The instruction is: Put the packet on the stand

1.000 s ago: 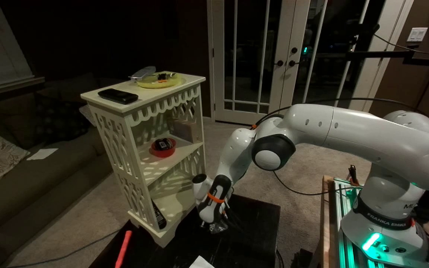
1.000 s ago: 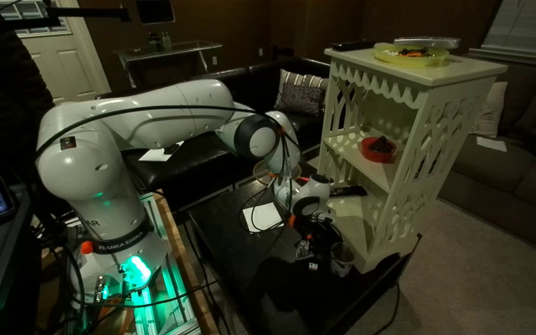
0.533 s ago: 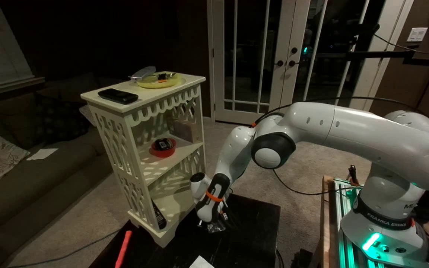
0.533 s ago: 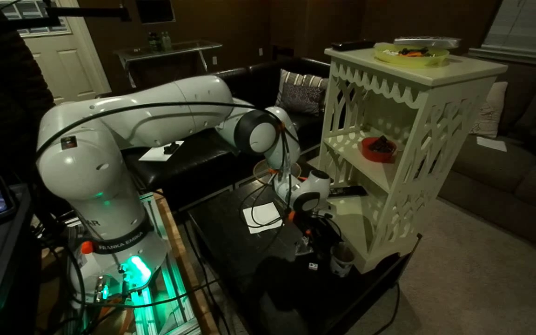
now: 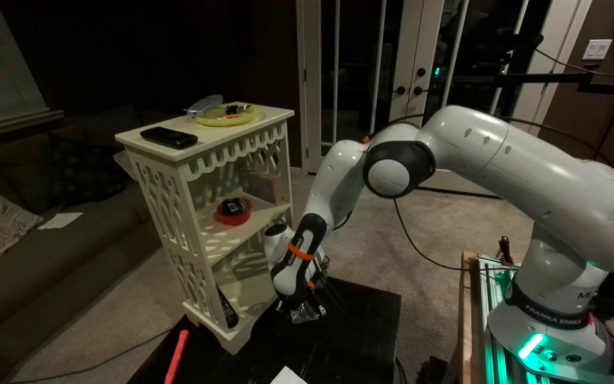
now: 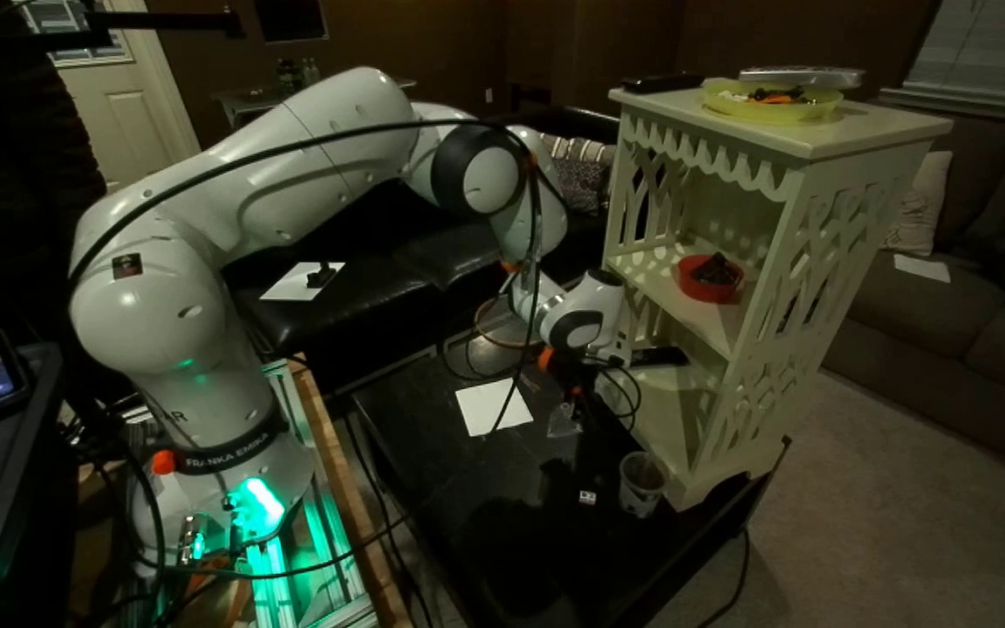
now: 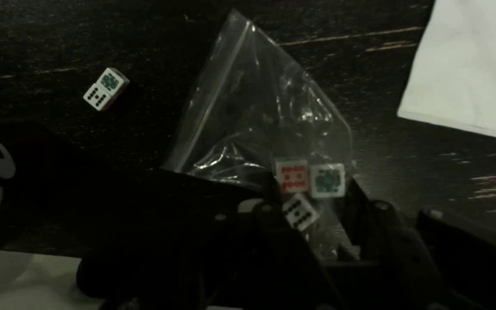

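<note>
A clear plastic zip bag (image 7: 265, 99) of white dice (image 7: 292, 176) hangs pinched in the robot's gripper (image 7: 312, 185) over a scuffed black table (image 5: 360, 330), near the open front of a cream, lattice-sided stand (image 6: 769, 288) and well below its scallop-trimmed flat top (image 5: 205, 140). Open surface runs along the top's front edge, past a black oblong object (image 5: 168, 137) and a yellow dish (image 5: 221, 121); a clear plastic container (image 6: 803, 79) lies beside the dish. Shelves (image 5: 216, 240) below hold a red bowl (image 5: 232, 219) and a remote control (image 5: 227, 310). A plastic cup (image 6: 642, 493) stands near the stand's base; loose dice (image 7: 106, 88) and white paper (image 6: 481, 406) share the table.
</note>
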`<state>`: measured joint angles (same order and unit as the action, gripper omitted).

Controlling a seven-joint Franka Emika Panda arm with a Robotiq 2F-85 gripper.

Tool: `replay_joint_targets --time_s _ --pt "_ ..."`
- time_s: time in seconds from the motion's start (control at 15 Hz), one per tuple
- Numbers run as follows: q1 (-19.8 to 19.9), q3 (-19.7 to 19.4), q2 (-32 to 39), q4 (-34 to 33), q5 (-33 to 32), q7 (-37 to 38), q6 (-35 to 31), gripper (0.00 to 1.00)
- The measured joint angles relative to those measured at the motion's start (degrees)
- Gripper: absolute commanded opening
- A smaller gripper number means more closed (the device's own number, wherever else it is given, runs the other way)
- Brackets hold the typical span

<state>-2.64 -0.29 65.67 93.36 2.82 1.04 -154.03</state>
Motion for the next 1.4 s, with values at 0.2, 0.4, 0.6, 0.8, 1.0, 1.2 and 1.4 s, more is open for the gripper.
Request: replay_joint_targets --time_s 0.2,0.4,0.6,0.8,1.0,1.2,1.4 --pt "1.19 1.7 -8.93 7.58 0.0 -0.19 2.04 0.11" --pt "2.19 1.75 -18.03 14.77 0.02 -0.19 4.05 0.11" --pt "3.82 1.79 -26.99 20.67 0.24 -0.19 5.03 0.36" --pt "4.07 1.65 -29.02 21.64 0.24 -0.19 5.46 0.36" --pt "3.89 1.72 -27.25 21.28 0.24 -0.19 5.27 0.11" --pt "4.11 1.8 -27.06 21.09 0.33 -0.19 5.27 0.11" --pt "7.52 4.21 -31.32 21.62 2.88 -4.3 5.28 0.11"
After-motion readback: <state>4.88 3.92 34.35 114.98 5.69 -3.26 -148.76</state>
